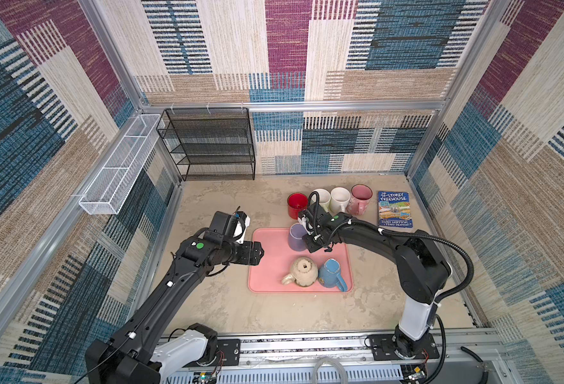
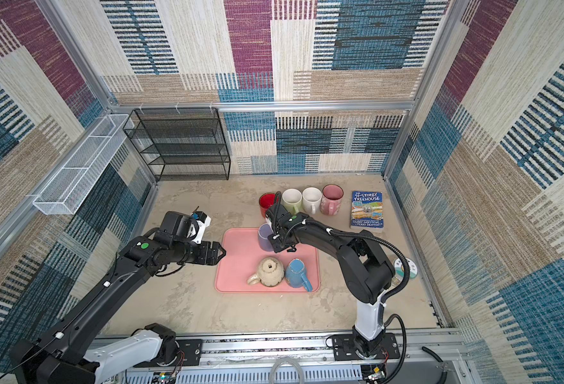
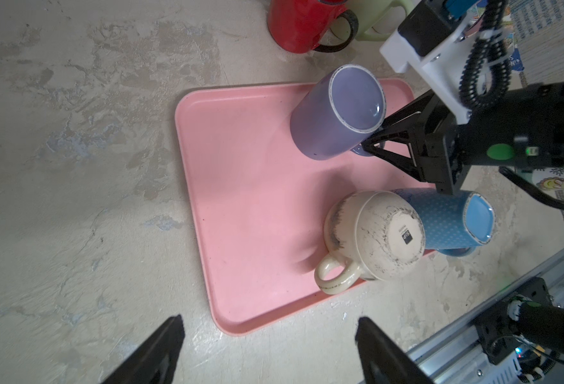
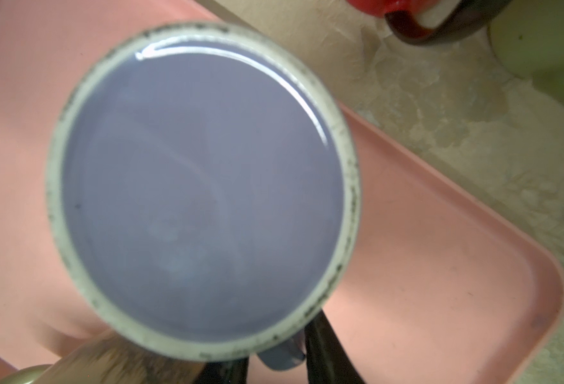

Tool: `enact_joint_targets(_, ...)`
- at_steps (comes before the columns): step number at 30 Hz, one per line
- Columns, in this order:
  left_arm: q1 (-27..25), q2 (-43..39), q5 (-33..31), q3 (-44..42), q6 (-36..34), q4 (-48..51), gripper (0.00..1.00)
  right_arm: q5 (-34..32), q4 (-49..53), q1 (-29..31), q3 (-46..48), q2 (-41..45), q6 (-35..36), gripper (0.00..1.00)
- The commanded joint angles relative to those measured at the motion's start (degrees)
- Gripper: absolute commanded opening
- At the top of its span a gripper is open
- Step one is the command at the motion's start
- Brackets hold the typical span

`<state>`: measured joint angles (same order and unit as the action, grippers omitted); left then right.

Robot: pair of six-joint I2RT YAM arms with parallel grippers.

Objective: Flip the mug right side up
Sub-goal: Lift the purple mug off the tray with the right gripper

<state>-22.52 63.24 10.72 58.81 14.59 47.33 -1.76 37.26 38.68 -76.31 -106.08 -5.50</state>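
Purple mug (image 3: 337, 116): stood upside down, base up, on the far part of the pink tray (image 3: 240, 199); its body lay just beyond the right fingertips, and its handle (image 4: 280, 360) pointed back into them.
Right gripper (image 3: 370, 146): reached in low from the handle side, with its jaws drawn in narrow but not yet closed on the handle, one finger on each side of the loop.
Contact: in the right wrist view a gap still showed between the left-hand finger and the handle; whether the rim had left the tray could not be told.
Left gripper (image 1: 257, 252): jaws spread wide with nothing between them, hovering at the tray's near-left edge, well apart from the purple mug, which stood ahead of its fingertips.
Cream mug (image 1: 304, 272): upside down on the tray, to the side of the right jaws and nearer the robot's base, touching the blue mug (image 1: 331, 274), which was also inverted.
Red mug (image 1: 297, 204): upright on the table off the tray, beyond the right jaws, at the end of a row with a pale green mug (image 2: 291, 198), a white mug (image 1: 340, 198) and a pink mug (image 1: 360, 198).
Book (image 1: 394, 209): flat on the table past the row, far from both sets of jaws.
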Motion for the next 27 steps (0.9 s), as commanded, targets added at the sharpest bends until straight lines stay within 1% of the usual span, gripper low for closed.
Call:
enact_joint_targets(1, 0.0, 0.0, 0.3, 0.0, -1.3, 0.4, 0.86, -1.2, 0.5, 0.3, -1.0, -0.4, 0.5, 0.29)
enact_joint_targets(7, 0.0, 0.1, 0.2, 0.0, -1.3, 0.3, 0.86, -1.6, 1.0, 0.7, -1.6, -1.0, 1.1, 0.24)
enact_joint_targets(17, 0.0, 0.2, 0.3, 0.0, -1.3, 0.4, 0.86, -2.5, 1.6, 1.3, -2.9, -2.5, 1.2, 0.25)
enact_joint_targets(21, 0.0, 0.2, 0.3, 0.0, -1.3, 0.4, 0.86, -2.5, 1.7, 1.4, -3.4, -2.9, 1.1, 0.24)
enact_joint_targets(24, 0.0, 0.1, 0.2, -0.1, -1.3, 0.3, 0.86, -2.6, 1.8, 1.3, -3.7, -3.1, 1.0, 0.18)
enact_joint_targets(27, 0.0, 0.0, 0.2, -0.1, -1.3, 0.4, 0.86, -2.3, 1.7, 1.4, -3.8, -3.1, 1.1, 0.06)
